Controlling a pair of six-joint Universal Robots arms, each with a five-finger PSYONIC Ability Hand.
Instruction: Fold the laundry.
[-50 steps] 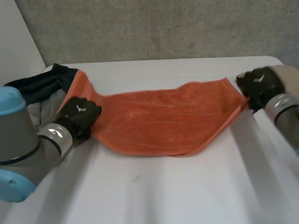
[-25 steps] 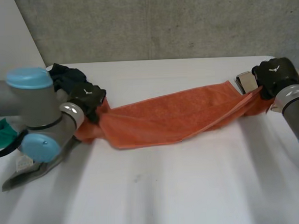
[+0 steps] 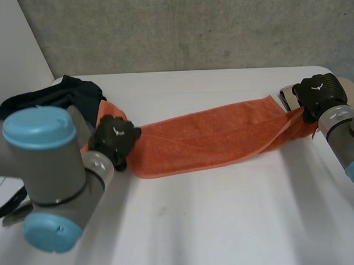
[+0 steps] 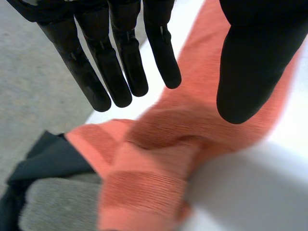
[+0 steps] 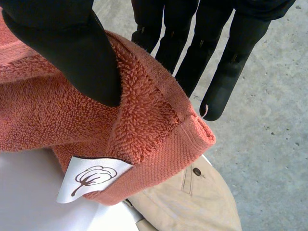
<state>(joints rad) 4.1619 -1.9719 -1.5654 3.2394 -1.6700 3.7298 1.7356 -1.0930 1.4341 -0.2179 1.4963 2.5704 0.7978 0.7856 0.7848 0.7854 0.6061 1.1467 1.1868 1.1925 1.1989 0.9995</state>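
1. Since half a second ago your left robot hand [image 3: 116, 137] has moved a little to the right along the left end of the orange towel [image 3: 212, 140]. The left arm [image 3: 44, 172] has swung in front of it, and the towel now lies flatter, as one long band across the counter [image 3: 197, 225]. Your right robot hand [image 3: 318, 94] has hardly shifted.
2. Count of cloth: one orange towel, one dark garment [image 3: 53, 97], one grey garment [image 4: 53, 207] and one beige garment [image 5: 192, 202].
3. The towel runs from the left robot hand to the right robot hand, low on the counter. Its left end is bunched, just beside the dark and grey garments.
4. Your left robot hand is spread above that bunched end. Its fingers [image 4: 120, 72] are straight, its thumb [image 4: 250, 62] stands apart from them, and no cloth is caught between.
5. Your right robot hand is clamped on the towel's right corner, with the thumb [image 5: 72, 48] on one face and straight fingers behind the other.
6. One white label [image 5: 91, 178] with a small tree drawing hangs from that corner's hem.
7. The beige garment lies under that corner, at the counter's right edge, with one button [image 5: 196, 171] showing.
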